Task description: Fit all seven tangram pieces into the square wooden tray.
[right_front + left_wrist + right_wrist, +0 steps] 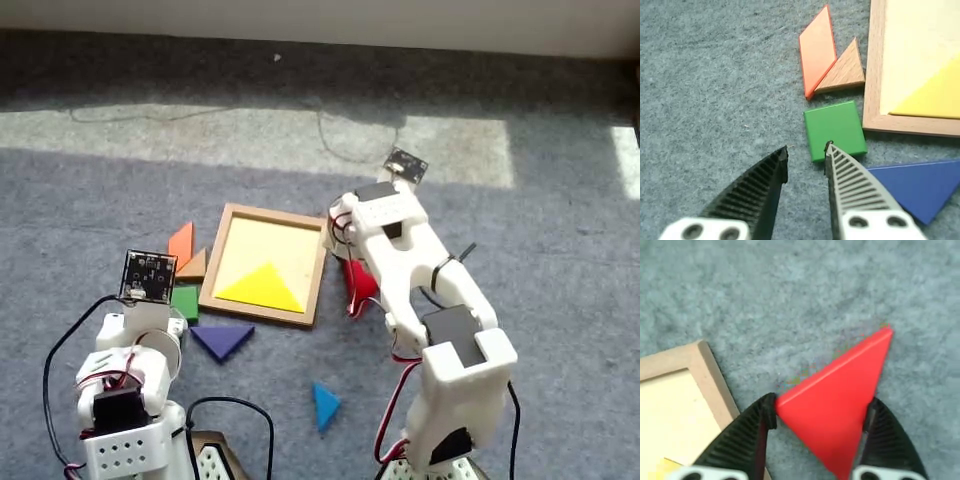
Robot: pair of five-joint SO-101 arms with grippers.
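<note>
The square wooden tray [313,270] lies mid-table with a yellow triangle [262,288] in its near part. My right gripper [820,412] is shut on a red triangle [837,390], just beside the tray's corner [710,375]; the same red triangle [361,284] sits at the tray's right side. My left gripper [806,152] is open above the carpet, one fingertip at the edge of a green square [835,130]. Beyond it lie an orange parallelogram [817,50] and a wooden triangle [845,70]. A large blue triangle [915,182] lies beside the tray rim [872,75].
A small blue triangle [325,404] lies alone on the grey carpet between the two arm bases. The left arm [130,370] stands at the near left, the right arm [440,330] at the near right. Cables run across the carpet at the back.
</note>
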